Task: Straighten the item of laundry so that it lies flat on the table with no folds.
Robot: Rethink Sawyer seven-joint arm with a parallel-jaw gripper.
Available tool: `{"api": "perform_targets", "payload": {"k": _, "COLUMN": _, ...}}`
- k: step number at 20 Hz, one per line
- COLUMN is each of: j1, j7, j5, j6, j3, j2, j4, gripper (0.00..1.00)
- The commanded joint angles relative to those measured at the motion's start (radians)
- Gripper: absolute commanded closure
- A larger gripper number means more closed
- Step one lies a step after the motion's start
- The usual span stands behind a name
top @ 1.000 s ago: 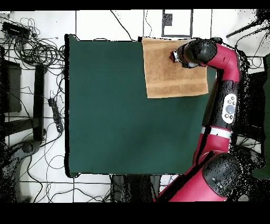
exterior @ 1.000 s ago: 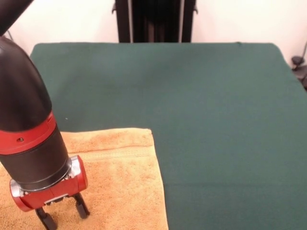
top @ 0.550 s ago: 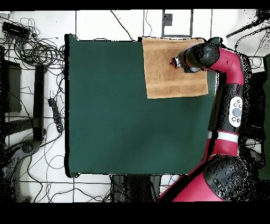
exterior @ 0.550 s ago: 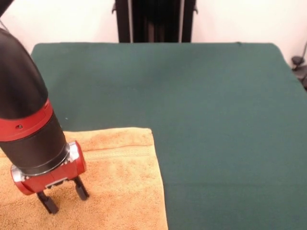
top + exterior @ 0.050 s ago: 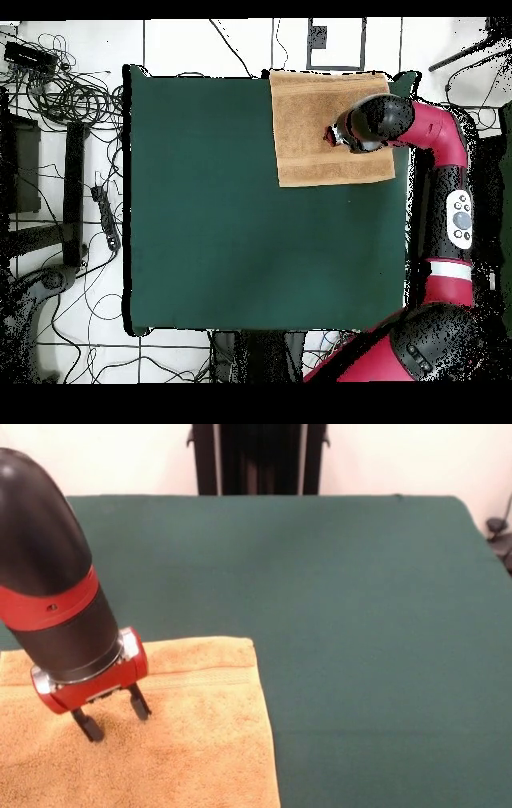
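The item of laundry (image 5: 208, 744) is an orange-tan terry towel lying spread out at the table's near left corner in the front view, with a woven band running across it. Seen from overhead, the towel (image 5: 305, 120) covers the top right corner of the table (image 5: 220, 220), and no fold shows on it. The green table (image 5: 360, 624) is far larger than the towel. My gripper (image 5: 114, 718) stands open over the towel's middle, its two black fingertips (image 5: 89, 729) pointing down and nothing between them. Overhead, the gripper (image 5: 333, 133) shows over the towel's right half.
The towel's near edge runs out of the front view at the bottom. Tangled cables (image 5: 60, 90) and black stands lie on the floor left of the table in the overhead view. A dark object (image 5: 500, 532) sits beyond the table's right edge.
My gripper has moved back from the table's near edge toward the towel's middle, staying open. The towel has not visibly shifted.
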Motion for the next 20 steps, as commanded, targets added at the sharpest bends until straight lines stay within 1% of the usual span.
{"api": "perform_targets", "payload": {"k": 1, "j1": 0.065, "j7": 0.381, "j5": 0.046, "j6": -0.023, "j3": -0.202, "j2": -0.031, "j4": 0.204, "gripper": 0.00}}
{"api": "perform_targets", "payload": {"k": 6, "j1": 0.083, "j7": 0.373, "j5": 0.102, "j6": -0.038, "j3": -0.243, "j2": -0.037, "j4": 0.208, "gripper": 0.00}}
{"api": "perform_targets", "payload": {"k": 10, "j1": 0.096, "j7": 0.446, "j5": 0.130, "j6": -0.149, "j3": -0.283, "j2": -0.063, "j4": 0.258, "gripper": 0.00}}
{"api": "perform_targets", "payload": {"k": 12, "j1": 0.105, "j7": 0.477, "j5": 0.150, "j6": -0.183, "j3": -0.302, "j2": -0.080, "j4": 0.283, "gripper": 0.00}}
{"api": "perform_targets", "payload": {"k": 17, "j1": 0.141, "j7": 0.511, "j5": 0.196, "j6": -0.206, "j3": -0.359, "j2": -0.121, "j4": 0.316, "gripper": 0.00}}
{"api": "perform_targets", "payload": {"k": 20, "j1": 0.158, "j7": 0.531, "j5": 0.218, "j6": -0.228, "j3": -0.392, "j2": -0.159, "j4": 0.354, "gripper": 0.00}}
